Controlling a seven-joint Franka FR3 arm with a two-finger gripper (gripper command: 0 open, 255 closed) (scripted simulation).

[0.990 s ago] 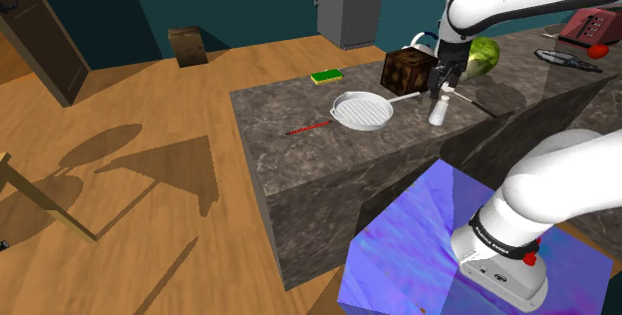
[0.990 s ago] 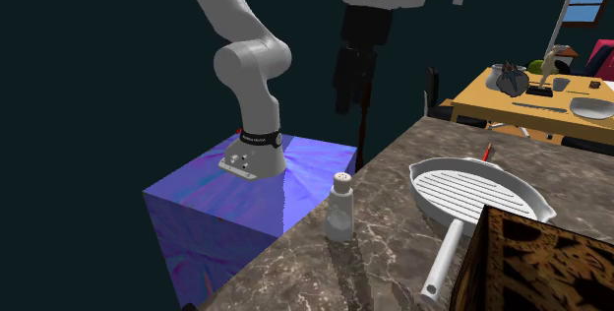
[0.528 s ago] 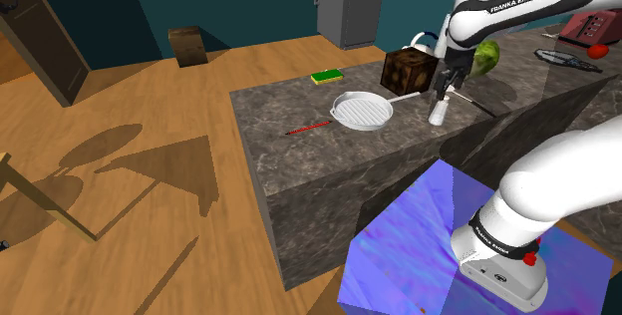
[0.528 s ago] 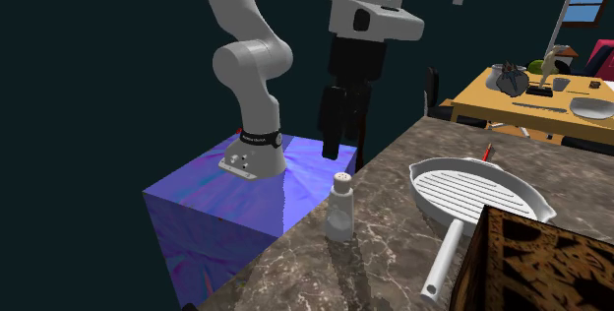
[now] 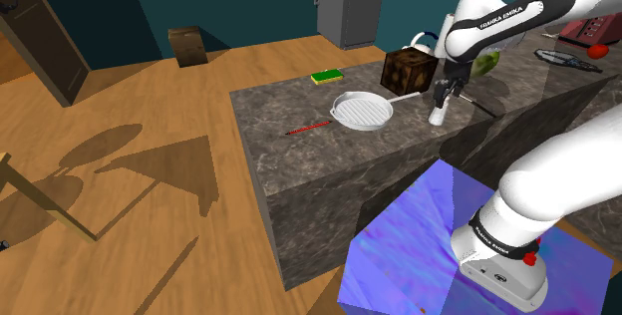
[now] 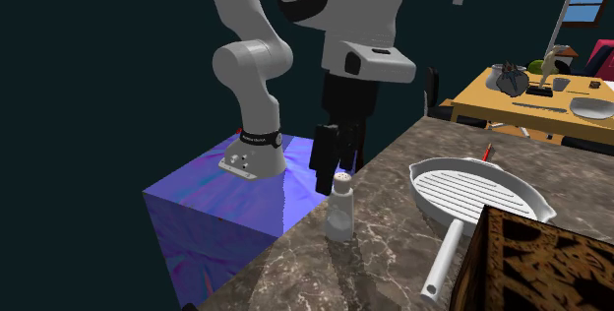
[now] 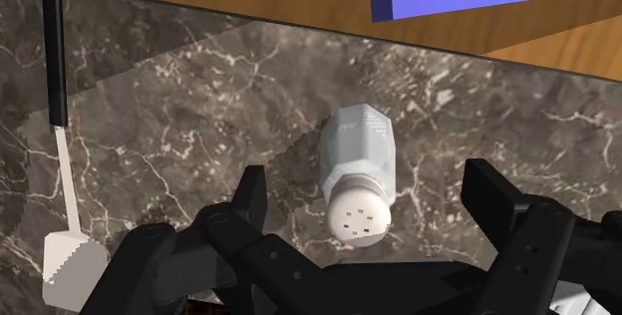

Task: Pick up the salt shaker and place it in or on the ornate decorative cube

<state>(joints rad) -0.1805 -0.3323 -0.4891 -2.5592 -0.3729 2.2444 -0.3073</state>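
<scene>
I see the white salt shaker standing upright on the dark marble counter, near the edge that faces the blue stand. My gripper hovers close over it, its fingers spread wide on either side of the cap and touching nothing. In the shoulder view the white grill pan lies left of the salt shaker, with the brown ornate cube just beyond.

One salt shaker, one white pan, one brown cube, one sponge, one red pencil.
</scene>
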